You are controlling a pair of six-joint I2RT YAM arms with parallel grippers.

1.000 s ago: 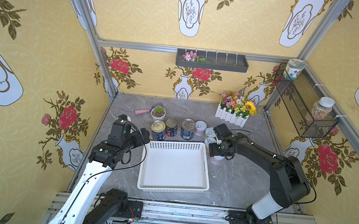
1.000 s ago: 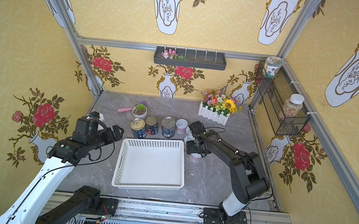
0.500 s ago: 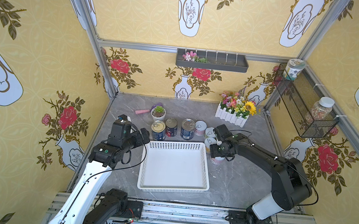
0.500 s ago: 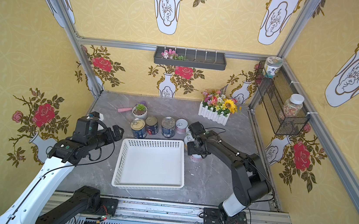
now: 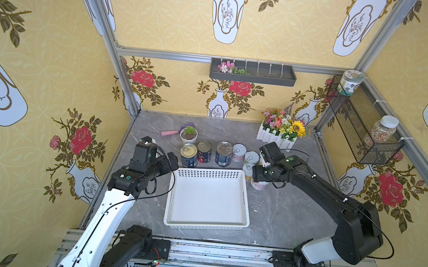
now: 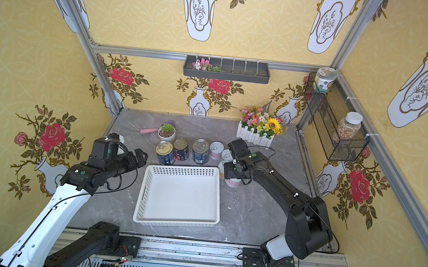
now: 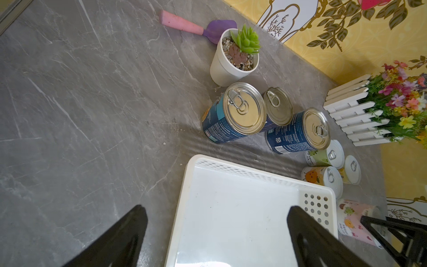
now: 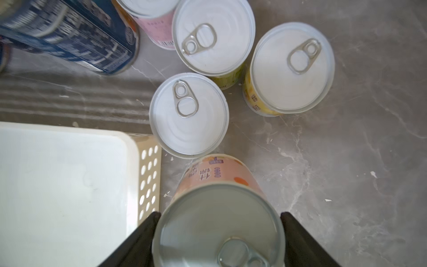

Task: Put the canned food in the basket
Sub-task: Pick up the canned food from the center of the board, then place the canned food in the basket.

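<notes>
The white perforated basket [image 5: 206,224] [image 6: 175,223] sits mid-table with nothing in it. Behind its far edge stand three large metal-topped cans [image 5: 203,151] [image 7: 245,108] and several small white-lidded cans [image 5: 239,152] [image 8: 188,115]. Off the basket's far right corner my right gripper [image 5: 258,175] [image 8: 219,215] is shut on a small pink-labelled can [image 5: 259,185] [image 8: 219,171], its black fingers [image 8: 147,231] pressing both sides of the lid. I cannot tell whether that can is off the table. My left gripper [image 5: 173,159] [image 7: 215,208] hangs open over the basket's far left corner, holding nothing.
A small succulent pot [image 5: 188,134] and a pink-handled purple scoop [image 5: 171,133] lie behind the cans. A white-fenced flower box [image 5: 279,131] stands at the back right. A black wire basket [image 5: 357,127] with jars hangs on the right wall, a dark grey tray [image 5: 251,73] on the back wall.
My right gripper's fingers have closed onto the pink-labelled can. My right arm has raised its gripper a little; the left arm has stayed almost where it was, and the left gripper stays open.
</notes>
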